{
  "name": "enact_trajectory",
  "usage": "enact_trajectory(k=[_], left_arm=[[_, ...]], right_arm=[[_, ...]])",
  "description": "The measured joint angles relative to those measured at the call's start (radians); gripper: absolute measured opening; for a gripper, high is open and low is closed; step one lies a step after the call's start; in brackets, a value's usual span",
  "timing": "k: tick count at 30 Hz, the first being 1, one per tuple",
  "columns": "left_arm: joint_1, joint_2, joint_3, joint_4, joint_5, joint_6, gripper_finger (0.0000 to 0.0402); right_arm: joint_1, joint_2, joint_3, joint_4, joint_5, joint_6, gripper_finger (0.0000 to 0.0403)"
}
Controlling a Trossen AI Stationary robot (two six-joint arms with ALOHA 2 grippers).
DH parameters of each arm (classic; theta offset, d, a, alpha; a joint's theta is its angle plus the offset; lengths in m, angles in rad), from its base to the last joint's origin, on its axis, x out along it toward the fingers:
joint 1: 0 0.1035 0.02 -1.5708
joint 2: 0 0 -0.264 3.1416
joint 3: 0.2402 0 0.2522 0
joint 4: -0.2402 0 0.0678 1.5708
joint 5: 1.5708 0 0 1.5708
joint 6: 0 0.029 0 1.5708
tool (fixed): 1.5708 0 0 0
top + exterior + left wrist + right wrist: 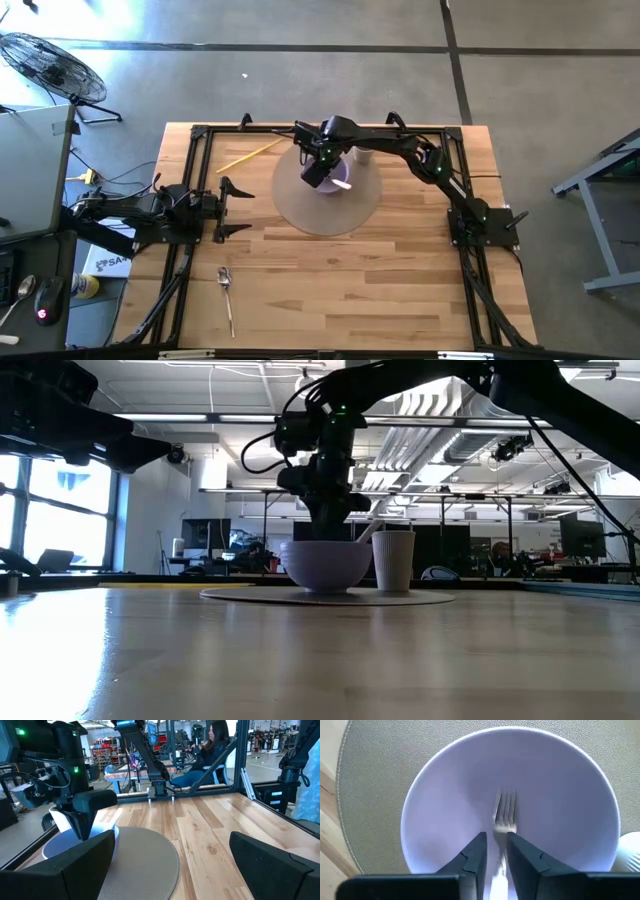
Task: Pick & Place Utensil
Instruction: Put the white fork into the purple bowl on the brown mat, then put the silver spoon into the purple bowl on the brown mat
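A white fork (504, 815) points tines-down into a pale lavender bowl (445, 820); in the low view its handle (368, 531) slants up over the rim toward a white cup (393, 560). The bowl (340, 190) stands on a round grey mat (300, 212) at the table's far middle. My right gripper (496, 851) hangs over the bowl, slightly open around the fork. My left gripper (226, 210) waits open at the table's left side, and its wrist view sees the bowl (60, 842) and the right arm. My right gripper has the fork's neck (501, 845), just behind the tines, between its two parted fingers. It comes from above, pointing down into the bowl. The fork tilts, tines low inside the bowl; whether they touch the bottom I cannot tell.
A metal spoon (226, 290) lies on the near left of the table, and a yellow stick (250, 155) lies at the far left beside the mat. Black frame rails (195, 180) run along the table's sides. People sit beyond the table (212, 745).
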Motion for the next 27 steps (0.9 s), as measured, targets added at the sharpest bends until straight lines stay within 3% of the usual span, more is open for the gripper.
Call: enact_trajectory(k=[11,21,27], left_arm=[[0.0,0.0,0.0,0.0,0.0,0.0,0.0387],[0.0,0.0,0.0,0.0,0.0,0.0,0.0387],[0.0,0.0,0.0,0.0,0.0,0.0,0.0387]], right_arm=[[0.043,-0.006,0.08,0.009,0.065,-0.031,0.0087],[0.238,-0.007,0.13,0.069,0.157,-0.102,0.0087],[0.389,-0.007,0.073,-0.006,0.319,-0.137,0.0087]])
